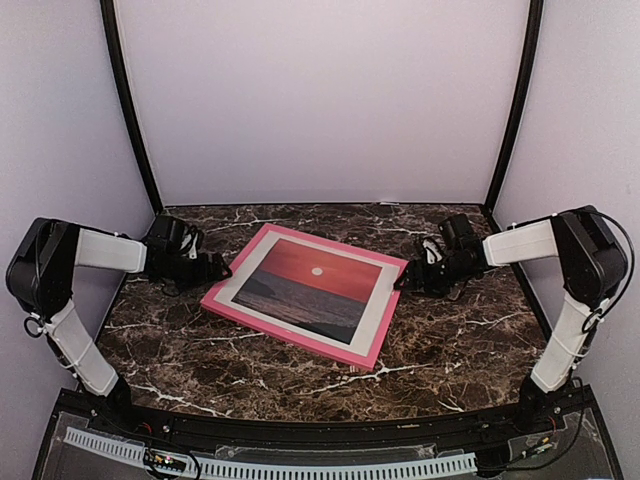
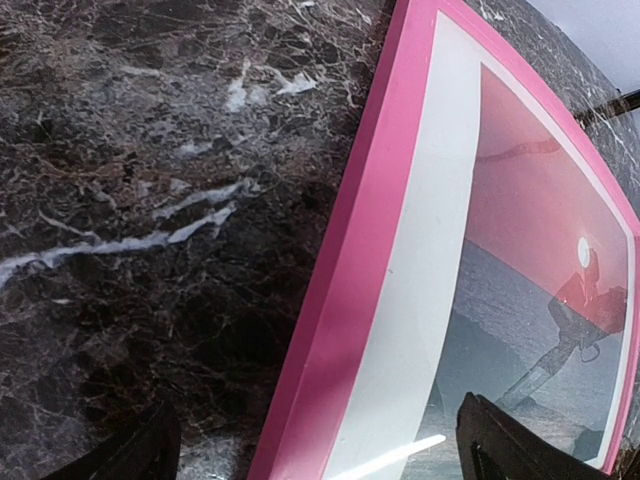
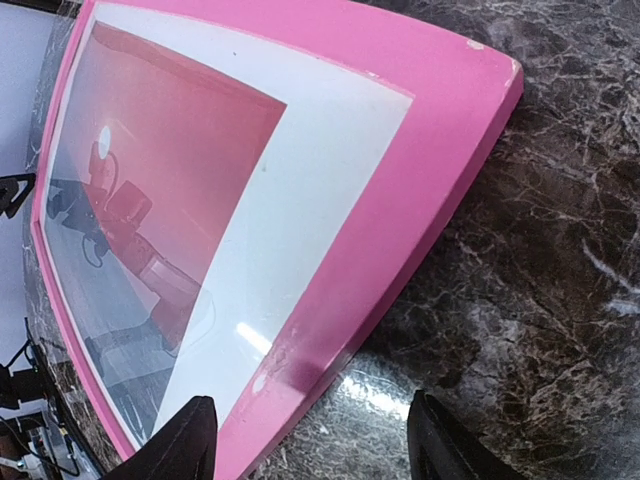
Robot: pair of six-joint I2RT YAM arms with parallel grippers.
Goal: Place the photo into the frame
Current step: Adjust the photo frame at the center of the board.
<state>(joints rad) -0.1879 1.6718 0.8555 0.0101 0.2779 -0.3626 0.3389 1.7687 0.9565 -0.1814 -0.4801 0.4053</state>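
The left claw (image 1: 222, 268) gapes wide at the left edge of the frame (image 1: 285, 331), holding nothing. The right claw (image 1: 403, 280) also stands parted and empty, just off the opposite corner. Between them the frame lies flat, pink face up, on the marble table (image 1: 170, 340), with the photo (image 1: 310, 285) seated inside it, sunset showing. Flanking it this way probably lets either arm steady or nudge it. No brand, label or writing is legible.

A dark marble tabletop (image 1: 200, 350) sits between pale lilac walls (image 1: 320, 100).
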